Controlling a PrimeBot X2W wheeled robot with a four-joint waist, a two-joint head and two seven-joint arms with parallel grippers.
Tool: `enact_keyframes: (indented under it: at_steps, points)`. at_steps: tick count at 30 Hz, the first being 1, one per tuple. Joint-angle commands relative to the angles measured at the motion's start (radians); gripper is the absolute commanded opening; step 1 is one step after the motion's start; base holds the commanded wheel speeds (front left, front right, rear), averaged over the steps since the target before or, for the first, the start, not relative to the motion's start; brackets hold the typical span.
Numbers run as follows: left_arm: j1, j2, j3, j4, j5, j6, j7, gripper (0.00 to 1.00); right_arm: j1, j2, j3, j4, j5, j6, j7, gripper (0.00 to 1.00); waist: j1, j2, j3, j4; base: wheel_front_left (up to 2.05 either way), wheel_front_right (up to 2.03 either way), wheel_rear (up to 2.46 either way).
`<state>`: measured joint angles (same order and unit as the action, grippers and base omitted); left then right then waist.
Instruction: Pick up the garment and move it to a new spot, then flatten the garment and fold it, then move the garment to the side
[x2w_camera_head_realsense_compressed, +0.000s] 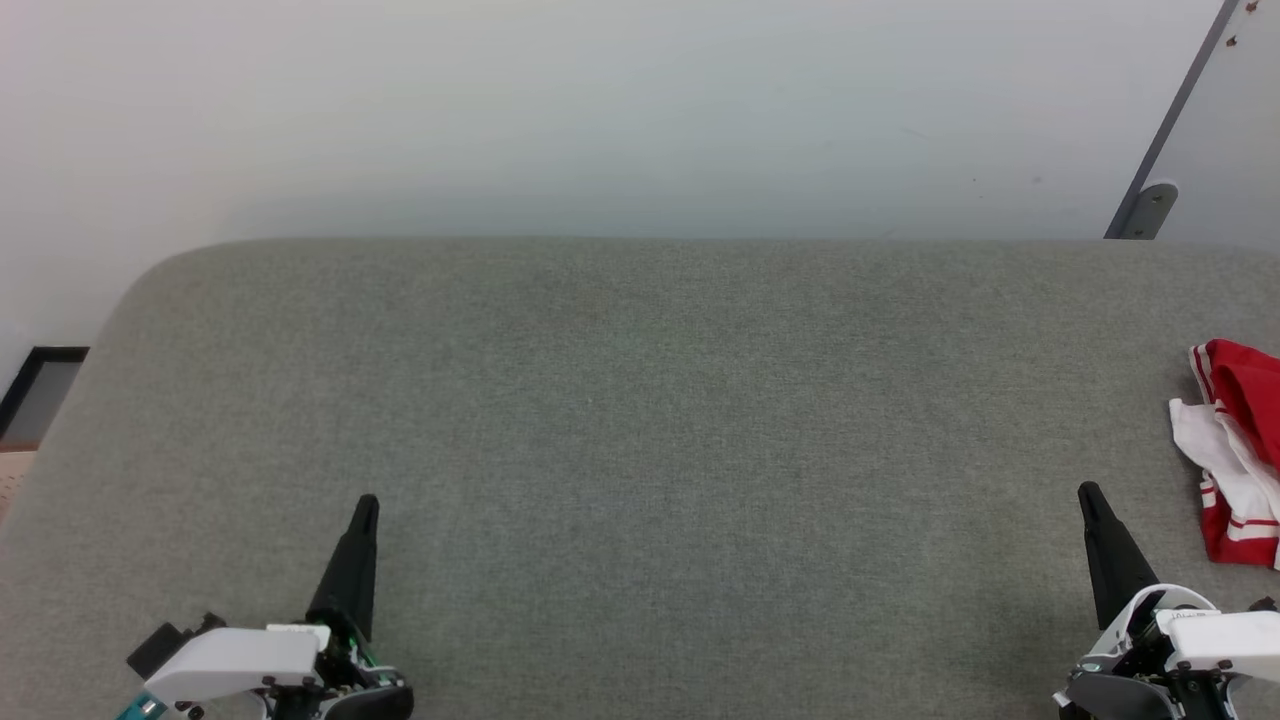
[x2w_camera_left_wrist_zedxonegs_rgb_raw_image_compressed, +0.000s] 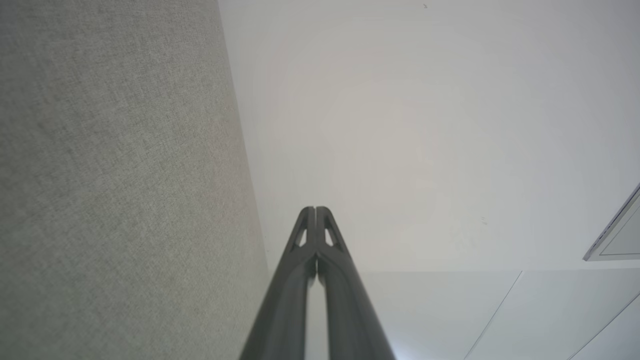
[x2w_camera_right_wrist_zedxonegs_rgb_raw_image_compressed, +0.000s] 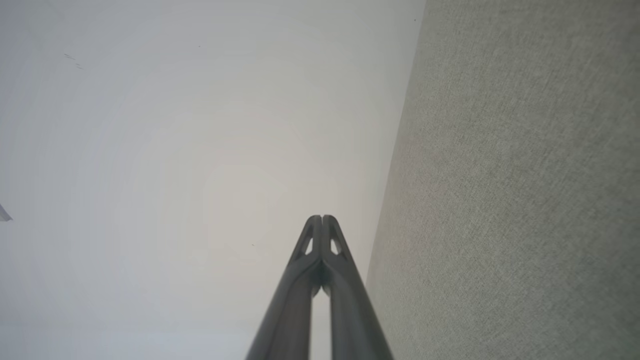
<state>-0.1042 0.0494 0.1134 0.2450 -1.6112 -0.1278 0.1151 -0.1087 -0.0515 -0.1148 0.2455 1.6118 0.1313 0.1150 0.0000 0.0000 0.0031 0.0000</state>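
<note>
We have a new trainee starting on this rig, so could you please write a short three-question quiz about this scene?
1. True or false: the left gripper holds the red-and-white garment.
2. Where does the garment lie on the grey fabric surface? A) near its middle B) at the robot's right, cut by the head view's edge C) beside the left gripper
3. Is the right gripper open or shut?
Key: 1 false, the left gripper is shut on nothing, far from the garment; 2 B; 3 shut, with nothing between its fingers.
</note>
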Motion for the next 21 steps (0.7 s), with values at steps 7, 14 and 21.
enact_keyframes:
  at_steps: [7, 14, 21]
  points:
    - [-0.010, -0.001, 0.003, 0.001, -0.002, -0.005, 0.002, 0.00, -0.002, 0.004, 0.000, -0.001, 0.002, -0.001, 0.002, 0.00, 0.0000, 0.0000, 0.000, 0.000, 0.00, 0.00, 0.00]
    - [-0.010, -0.001, 0.003, 0.001, -0.003, -0.005, 0.002, 0.00, -0.002, 0.004, 0.000, -0.001, 0.002, -0.001, 0.002, 0.00, 0.0000, 0.0000, 0.000, 0.000, 0.00, 0.00, 0.00]
    - [-0.010, -0.001, 0.003, 0.001, -0.003, -0.005, 0.002, 0.00, -0.001, 0.004, 0.000, -0.001, 0.002, -0.001, 0.002, 0.00, 0.0000, 0.0000, 0.000, 0.000, 0.00, 0.00, 0.00]
